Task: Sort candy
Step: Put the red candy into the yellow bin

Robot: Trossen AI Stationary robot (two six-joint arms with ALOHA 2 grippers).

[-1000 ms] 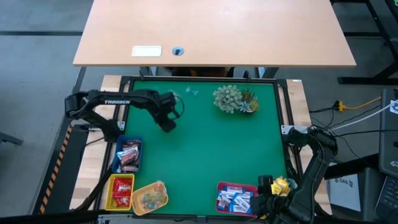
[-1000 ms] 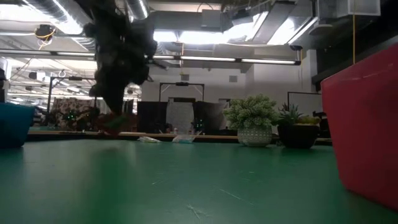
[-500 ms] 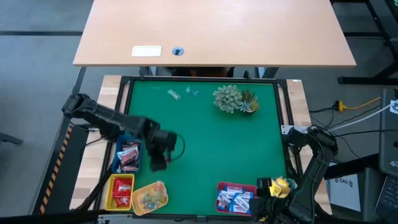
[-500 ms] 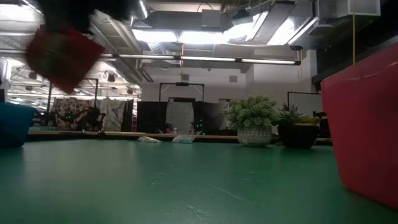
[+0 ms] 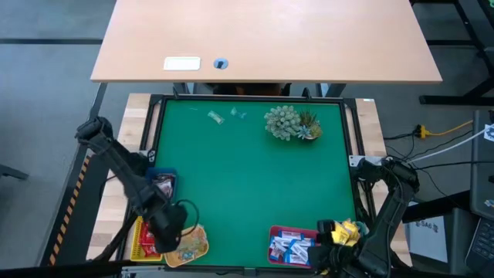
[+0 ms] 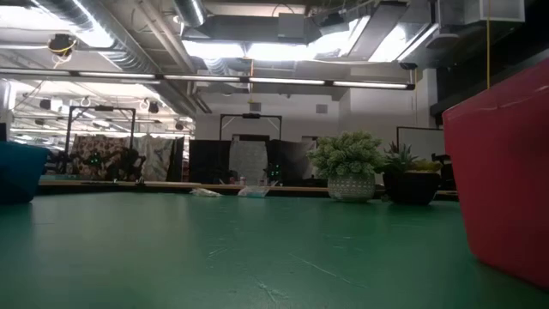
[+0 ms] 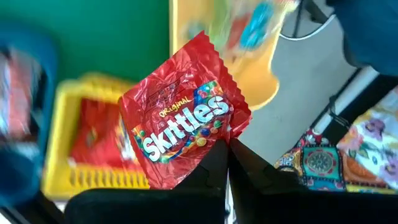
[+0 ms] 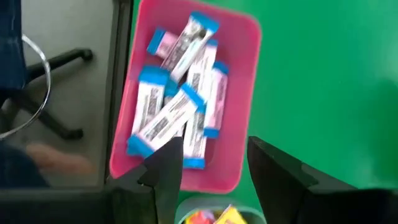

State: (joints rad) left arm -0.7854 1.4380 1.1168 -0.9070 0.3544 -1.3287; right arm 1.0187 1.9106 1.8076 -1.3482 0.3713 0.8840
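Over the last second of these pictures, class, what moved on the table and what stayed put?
The left end effector, shut on a red Skittles packet, swung from the mat's far left side toward the near left corner and now hangs by the yellow tray. The right end effector stayed open over the pink tray of blue-and-white sweets. The plant did not move.

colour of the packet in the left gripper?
Red Skittles packet, white lettering, pinched in the shut left gripper. Left wrist view shows it best.
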